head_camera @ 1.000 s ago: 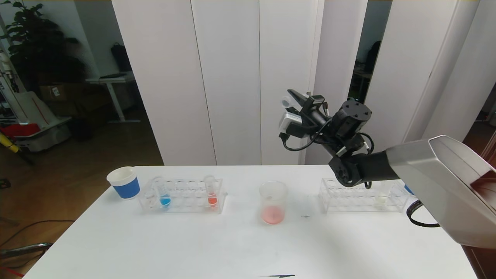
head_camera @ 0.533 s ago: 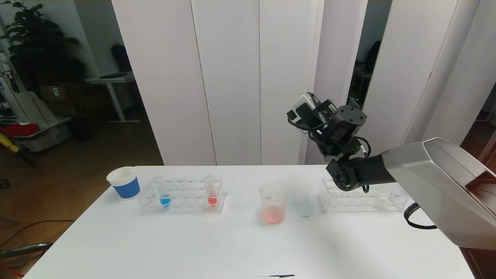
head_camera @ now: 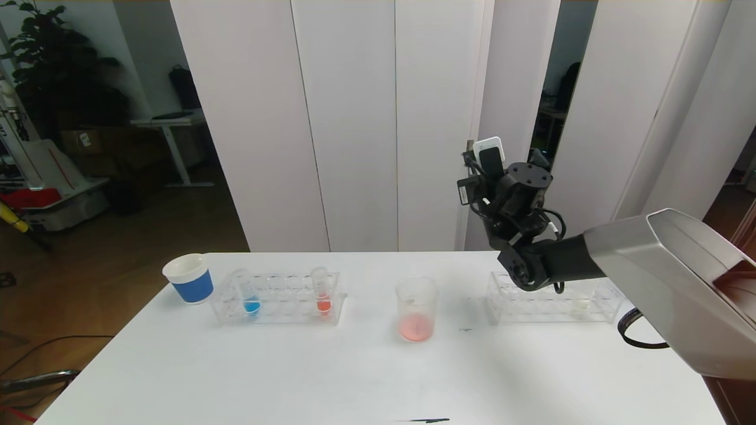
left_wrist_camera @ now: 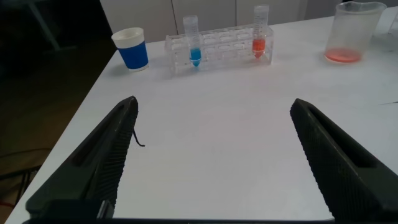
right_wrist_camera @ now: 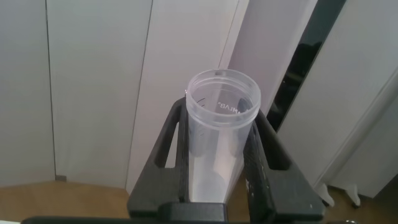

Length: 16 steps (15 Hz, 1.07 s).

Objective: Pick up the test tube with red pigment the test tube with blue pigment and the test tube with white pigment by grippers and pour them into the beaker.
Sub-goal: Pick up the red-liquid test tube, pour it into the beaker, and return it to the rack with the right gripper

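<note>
A blue-and-white paper cup (head_camera: 189,278) stood at the table's (head_camera: 331,378) left. Beside it, a clear rack (head_camera: 277,298) held the test tube with blue pigment (head_camera: 248,293) at one end and an orange-red tube (head_camera: 322,290) at the other. The left gripper (left_wrist_camera: 211,155) hung low over the near tabletop, fingers spread wide and empty. At centre, the beaker (head_camera: 416,308) held a little pink liquid. To its right, the right gripper (right_wrist_camera: 219,155) was raised high above the table's far edge, clamped tight on an empty clear tube (right_wrist_camera: 219,143). A second rack (head_camera: 552,300) held the test tube with white pigment (head_camera: 582,302)
</note>
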Motion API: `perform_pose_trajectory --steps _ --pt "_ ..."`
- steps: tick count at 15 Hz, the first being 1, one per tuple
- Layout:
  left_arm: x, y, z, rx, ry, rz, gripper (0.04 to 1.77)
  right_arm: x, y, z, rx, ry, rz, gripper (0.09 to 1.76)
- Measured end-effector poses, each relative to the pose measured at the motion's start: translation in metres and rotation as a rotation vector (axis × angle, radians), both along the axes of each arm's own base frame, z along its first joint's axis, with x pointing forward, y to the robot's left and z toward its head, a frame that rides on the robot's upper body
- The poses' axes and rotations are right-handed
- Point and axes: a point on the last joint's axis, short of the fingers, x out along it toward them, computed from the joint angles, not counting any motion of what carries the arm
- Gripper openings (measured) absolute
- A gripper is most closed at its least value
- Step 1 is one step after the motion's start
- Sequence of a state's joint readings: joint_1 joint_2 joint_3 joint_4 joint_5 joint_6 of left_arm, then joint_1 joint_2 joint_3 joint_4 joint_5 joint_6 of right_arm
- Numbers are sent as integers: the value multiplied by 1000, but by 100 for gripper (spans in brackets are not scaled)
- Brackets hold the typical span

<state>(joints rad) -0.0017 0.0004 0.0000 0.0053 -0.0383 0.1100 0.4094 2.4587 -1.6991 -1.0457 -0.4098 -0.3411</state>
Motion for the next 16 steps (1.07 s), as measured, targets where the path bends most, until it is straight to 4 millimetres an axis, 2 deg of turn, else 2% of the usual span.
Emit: perform_pose_trajectory --steps 4,7,9,11,16 --pt "0 0 0 0 0 0 175 0 -1 -9 157 96 -18 57" --pt "0 0 0 0 0 0 175 -7 -4 -15 185 146 -14 57" --pt "0 0 0 0 0 0 175 -13 -13 -17 178 161 -56 57" --pt "0 0 0 0 0 0 175 -14 -27 -8 191 129 -144 57" --pt "0 0 0 0 0 0 175 -19 -66 29 209 15 -265 57"
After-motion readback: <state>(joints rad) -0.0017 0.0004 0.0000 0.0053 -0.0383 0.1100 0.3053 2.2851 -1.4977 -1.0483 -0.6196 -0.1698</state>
